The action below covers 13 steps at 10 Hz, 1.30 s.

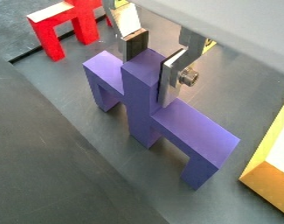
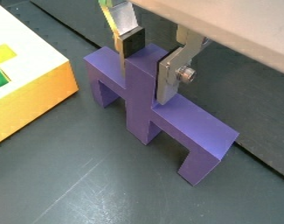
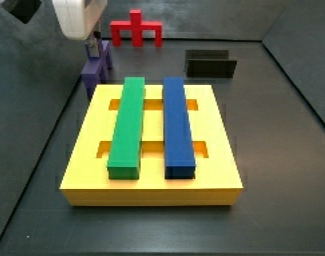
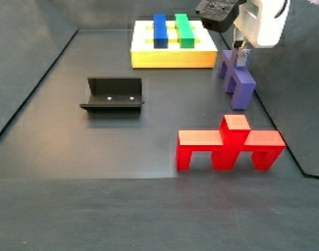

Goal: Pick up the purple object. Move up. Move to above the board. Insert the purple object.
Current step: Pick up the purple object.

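In both wrist views the gripper (image 1: 152,59) was seen straddling the upright stem of the purple object (image 1: 155,114), silver fingers (image 2: 173,74) at either side, nearly closed; firm contact couldn't be confirmed. The piece sat on the dark floor, just beside the yellow board (image 2: 22,83). In a side view it (image 4: 238,80) lay betw. board and red piece (image 4: 230,145). Judgement: stem should be centred betw. pads and squeezed squarely before lifting, so no tilt is carried to the slot.
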Tool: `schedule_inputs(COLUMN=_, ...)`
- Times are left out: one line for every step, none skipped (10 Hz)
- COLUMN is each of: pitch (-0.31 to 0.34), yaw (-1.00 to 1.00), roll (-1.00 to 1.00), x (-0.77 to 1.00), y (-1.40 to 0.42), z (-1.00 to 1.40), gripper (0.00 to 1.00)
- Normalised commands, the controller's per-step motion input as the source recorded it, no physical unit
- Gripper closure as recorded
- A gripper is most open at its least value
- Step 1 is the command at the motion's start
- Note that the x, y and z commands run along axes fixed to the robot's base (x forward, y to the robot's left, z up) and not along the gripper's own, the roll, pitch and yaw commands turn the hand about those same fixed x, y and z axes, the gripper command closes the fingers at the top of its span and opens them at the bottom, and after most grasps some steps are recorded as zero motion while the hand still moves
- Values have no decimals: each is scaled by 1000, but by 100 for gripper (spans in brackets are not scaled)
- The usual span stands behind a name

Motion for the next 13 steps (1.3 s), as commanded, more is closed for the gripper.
schedule_inputs(pitch=0, yaw=0, roll=0, x=0, y=0, z=0, gripper=100)
schedule_inputs(pitch=0, yaw=0, roll=0, x=0, y=0, z=0, gripper=100)
schedule_inputs(pitch=0, yaw=0, roll=0, x=0, y=0, z=0, gripper=100)
schedule_inputs(pitch=0, yaw=0, roll=0, x=0, y=0, z=0, gripper=100)
schedule_inputs(pitch=0, yaw=0, roll=0, x=0, y=0, z=0, gripper=100)
schedule_inputs(pitch=0, yaw=0, roll=0, x=0, y=0, z=0, gripper=100)
schedule_inputs(pitch=0, yaw=0, roll=0, x=0, y=0, z=0, gripper=100)
schedule_inputs(pitch=0, yaw=0, roll=0, x=0, y=0, z=0, gripper=100)
schedule_inputs(pitch=0, yaw=0, roll=0, x=0, y=0, z=0, gripper=100)
schedule_inputs(pitch=0, yaw=0, roll=0, x=0, y=0, z=0, gripper=100)
schedule_inputs(pitch=0, yaw=0, roll=0, x=0, y=0, z=0, gripper=100)
schedule_inputs(pitch=0, yaw=0, roll=0, x=0, y=0, z=0, gripper=100)
schedule_inputs(pitch=0, yaw=0, roll=0, x=0, y=0, z=0, gripper=100)
